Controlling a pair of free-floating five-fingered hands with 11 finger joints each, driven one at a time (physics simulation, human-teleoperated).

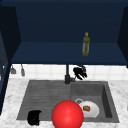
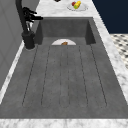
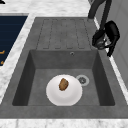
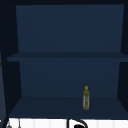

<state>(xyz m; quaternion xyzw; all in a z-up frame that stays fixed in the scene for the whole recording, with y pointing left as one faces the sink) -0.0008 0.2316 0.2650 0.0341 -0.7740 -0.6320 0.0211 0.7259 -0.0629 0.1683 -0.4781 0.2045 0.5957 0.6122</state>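
Beside the faucet (image 1: 67, 75), right hand (image 1: 80, 72), fingers loosely spread, holding nothing, left hand (image 1: 34, 117) low at sink front.

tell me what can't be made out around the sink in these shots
- Front view: the red ball covers part of the white plate and sink floor.
- Front view: left robot hand is a dark blob; finger pose unclear.
- Left side view: the basin's near wall hides most of the plate.
- Food on plate: too small to identify.
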